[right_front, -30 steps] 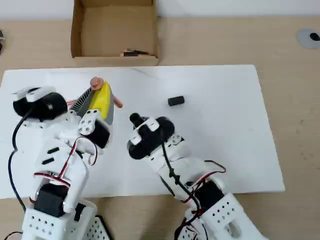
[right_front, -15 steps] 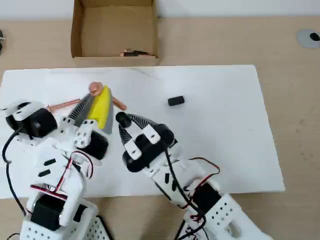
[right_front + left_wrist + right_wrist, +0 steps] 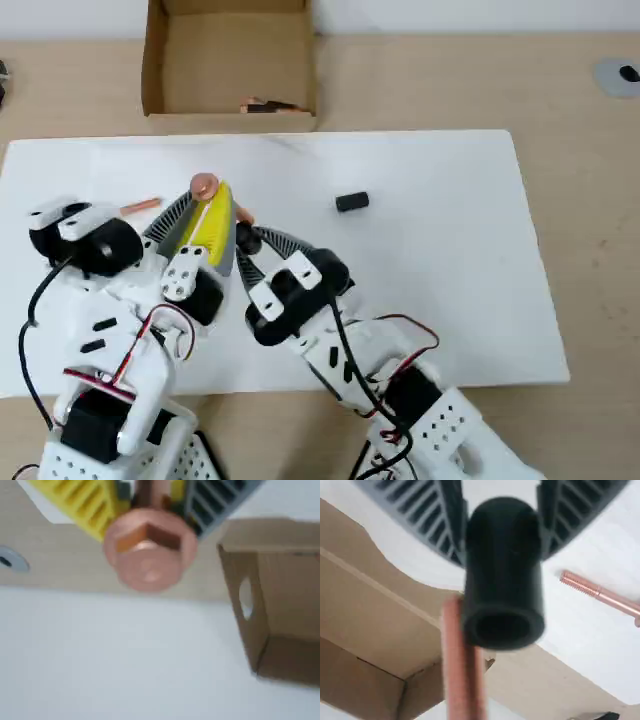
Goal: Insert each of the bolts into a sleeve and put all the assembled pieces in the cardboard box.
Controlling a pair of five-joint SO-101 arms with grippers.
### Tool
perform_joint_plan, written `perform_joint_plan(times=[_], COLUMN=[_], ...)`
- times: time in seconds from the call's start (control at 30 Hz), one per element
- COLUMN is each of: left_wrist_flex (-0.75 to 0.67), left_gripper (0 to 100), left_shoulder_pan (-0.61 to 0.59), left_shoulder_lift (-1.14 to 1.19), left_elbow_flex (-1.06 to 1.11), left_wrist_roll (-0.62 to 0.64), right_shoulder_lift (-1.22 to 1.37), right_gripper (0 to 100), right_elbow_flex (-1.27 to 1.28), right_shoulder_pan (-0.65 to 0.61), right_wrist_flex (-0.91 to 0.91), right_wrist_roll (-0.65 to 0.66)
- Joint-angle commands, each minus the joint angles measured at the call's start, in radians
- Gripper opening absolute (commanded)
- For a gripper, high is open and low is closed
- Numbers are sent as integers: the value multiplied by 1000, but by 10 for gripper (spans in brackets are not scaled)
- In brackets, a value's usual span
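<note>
My left gripper (image 3: 203, 198) is shut on a copper bolt (image 3: 204, 186), its hex head (image 3: 150, 550) sticking out between the yellow and grey fingers. Right beside it my right gripper (image 3: 243, 238) is shut on a black sleeve (image 3: 502, 580). The bolt's shank (image 3: 462, 665) lies alongside the sleeve's open end, against its rim rather than inside it. A second bolt (image 3: 140, 205) lies on the white sheet. A second sleeve (image 3: 351, 202) lies farther right. The cardboard box (image 3: 155, 70) stands at the back with one assembled piece (image 3: 270, 105) inside.
The white sheet (image 3: 450, 280) covers the wooden table, and both arm bases stand at its near edge. The box's wall with a round hole (image 3: 245, 597) is close to the left gripper. A grey disc (image 3: 620, 75) sits at the table's far right.
The left gripper has shifted right with its bolt. The right gripper has swung a little left with the sleeve, so the two now meet.
</note>
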Motion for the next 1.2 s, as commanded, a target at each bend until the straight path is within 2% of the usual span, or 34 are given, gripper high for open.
perform_joint_plan(times=[0.0, 0.17, 0.4, 0.5, 0.73, 1.07, 1.17], left_wrist_flex=[3, 21, 239, 287, 296, 331, 331], left_gripper=[9, 10, 36, 36, 18, 13, 9], left_shoulder_pan=[-18, -18, 2, 8, 34, 49, 49], left_shoulder_lift=[-7, -4, 81, 140, 225, 252, 251], left_elbow_flex=[-106, -137, -285, -353, -428, -420, -419], left_wrist_roll=[-17, -15, 3, 32, 46, 44, 11], right_shoulder_lift=[1, 1, -1, -1, -1, -1, -1], right_gripper=[11, 11, 11, 11, 11, 11, 11], right_elbow_flex=[8, 13, 13, 12, 12, 10, 8], right_shoulder_pan=[15, 15, 15, 15, 15, 16, 16], right_wrist_flex=[-26, -26, -26, -26, -26, -26, -28], right_wrist_roll=[-3, -3, -3, -3, -3, -3, -3])
